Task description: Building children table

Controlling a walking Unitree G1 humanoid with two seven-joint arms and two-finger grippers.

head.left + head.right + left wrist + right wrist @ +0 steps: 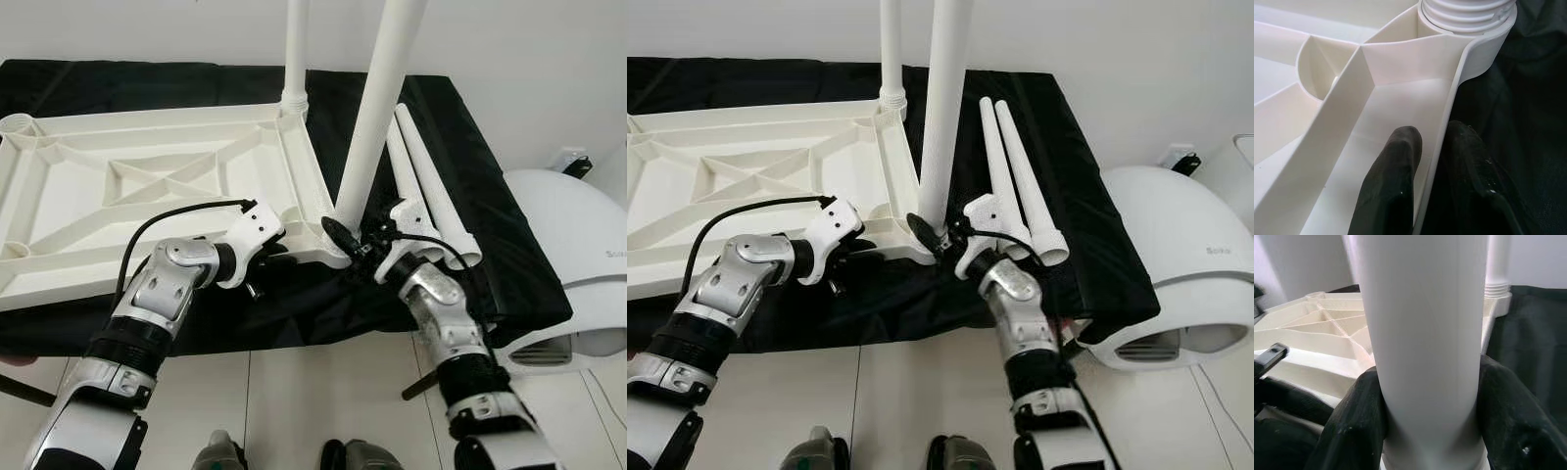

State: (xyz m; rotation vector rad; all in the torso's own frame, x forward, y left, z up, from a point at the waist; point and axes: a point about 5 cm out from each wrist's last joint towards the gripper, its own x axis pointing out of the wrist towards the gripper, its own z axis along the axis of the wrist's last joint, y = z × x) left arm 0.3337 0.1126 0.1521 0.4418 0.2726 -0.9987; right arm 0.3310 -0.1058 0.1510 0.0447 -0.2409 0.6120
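At the near right corner of the upturned tabletop (147,186), which lies on a black cloth (470,147), we have a white leg (377,108) standing nearly upright in its corner socket, leaning a little toward the right as it rises. Our right gripper (345,238) is clenched around this leg just above the socket, one black finger on each side of the tube, as the right wrist view shows plainly with its fingers (1356,426) pressed against the white wall. The leg's long axis runs straight up from the gripper, so any turning to seat it must go about that vertical line.

Our left gripper (269,257) is pinched on the tabletop's near rim just beside the same corner, one finger (1393,186) inside the rim wall and the other outside on the cloth side. We judge it is bracing the top against the twist.

A second leg (296,49) already stands in the far right corner. Two more legs (426,186) lie side by side on the cloth just right of the right gripper, their long axes running away from us, thick ends nearer. The right arm is the nearer one to them.
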